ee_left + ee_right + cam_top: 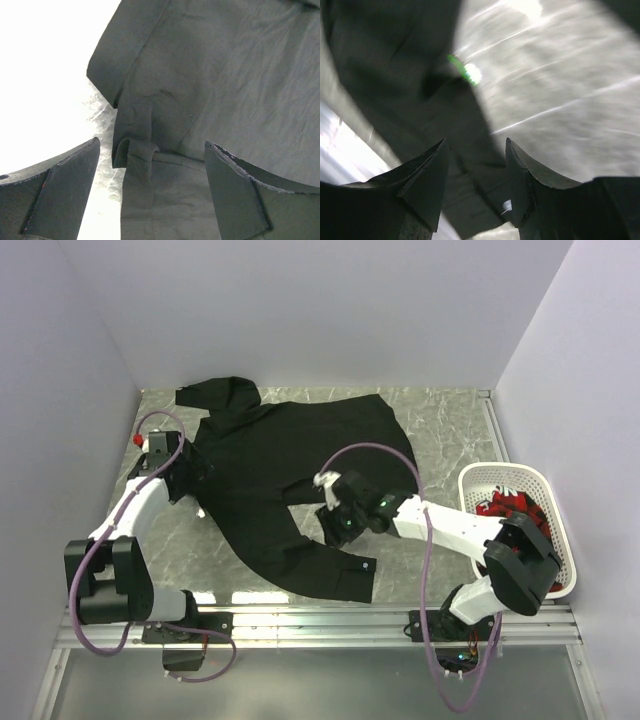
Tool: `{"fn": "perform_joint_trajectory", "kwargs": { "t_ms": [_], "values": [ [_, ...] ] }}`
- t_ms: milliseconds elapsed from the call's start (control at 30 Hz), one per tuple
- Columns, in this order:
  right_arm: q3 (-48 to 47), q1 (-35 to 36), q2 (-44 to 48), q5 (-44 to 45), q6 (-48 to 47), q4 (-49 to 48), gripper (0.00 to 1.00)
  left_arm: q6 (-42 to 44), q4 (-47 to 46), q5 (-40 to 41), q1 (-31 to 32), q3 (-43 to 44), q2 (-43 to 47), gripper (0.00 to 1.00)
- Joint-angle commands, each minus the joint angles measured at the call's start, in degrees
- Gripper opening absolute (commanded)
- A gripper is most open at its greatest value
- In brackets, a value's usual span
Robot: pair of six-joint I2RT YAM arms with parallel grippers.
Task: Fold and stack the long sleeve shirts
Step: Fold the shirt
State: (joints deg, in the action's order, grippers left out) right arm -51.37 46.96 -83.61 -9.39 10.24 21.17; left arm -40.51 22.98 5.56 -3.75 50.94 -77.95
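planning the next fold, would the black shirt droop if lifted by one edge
Probably yes: the black collared cloth shirt lies creased, folded over itself. Pushed, it would likely bunch on the grey marbled table, not slide.

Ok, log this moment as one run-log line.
black shirt: spread on table | left gripper: open, at shirt's left edge | right gripper: open, over shirt's front sleeve | basket: far right, red cloth inside
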Motion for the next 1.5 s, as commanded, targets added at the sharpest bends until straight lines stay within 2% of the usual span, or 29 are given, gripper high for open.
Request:
{"fn": "perform_joint_trajectory", "kwargs": {
  "t_ms": [0,167,367,700,800,900,933,967,1000,1033,1267,1467],
  "values": [
    [-0.91,3.83,1.35,-4.84,-6.72,3.35,0.56,2.10,-0.66,2.52,-0.21,1.01,3.77,0.91],
    [-6.88,10.41,-5.40,-2.14,-11.89,10.90,0.56,3.16,0.39,4.10,-0.29,-0.31,7.36,0.91],
    [-8.48,14.91,-10.60,2.52,-13.31,12.49,0.58,3.60,-0.31,8.06,-0.21,-2.59,10.54,0.91],
    [-11.20,20.98,-18.68,10.78,-13.93,14.78,0.57,3.33,-0.92,8.68,-0.21,-2.77,10.63,0.91],
    [-11.82,21.86,-20.45,12.46,-13.93,15.04,0.51,3.42,-1.18,8.76,-0.21,-2.86,10.72,0.90],
    [-12.52,21.95,-21.15,14.04,-13.76,15.39,0.40,3.25,-1.10,8.59,-0.29,-2.77,10.45,0.90],
    [-12.78,22.03,-21.33,14.57,-13.41,15.48,0.28,3.25,-1.18,8.50,-0.29,-2.77,10.54,0.90],
    [-13.48,21.95,-21.33,14.66,-13.40,15.74,0.21,3.16,-1.10,8.50,-0.29,-2.69,10.54,0.90],
    [-14.01,21.86,-21.33,14.49,-13.49,16.18,0.06,2.98,-1.18,8.59,-0.29,-2.60,10.63,0.90],
    [-14.54,21.95,-21.24,14.40,-13.58,16.53,0.00,2.98,-1.19,8.67,-0.29,-2.77,10.89,0.90],
    [-22.52,20.72,-17.20,19.14,-15.51,20.31,0.00,2.72,-1.10,8.94,-0.21,-2.78,11.24,0.90],
    [-35.79,12.91,-17.37,22.39,-16.04,20.50,0.00,1.93,-0.48,9.56,-0.21,-3.04,11.51,0.90]
  ]
}}
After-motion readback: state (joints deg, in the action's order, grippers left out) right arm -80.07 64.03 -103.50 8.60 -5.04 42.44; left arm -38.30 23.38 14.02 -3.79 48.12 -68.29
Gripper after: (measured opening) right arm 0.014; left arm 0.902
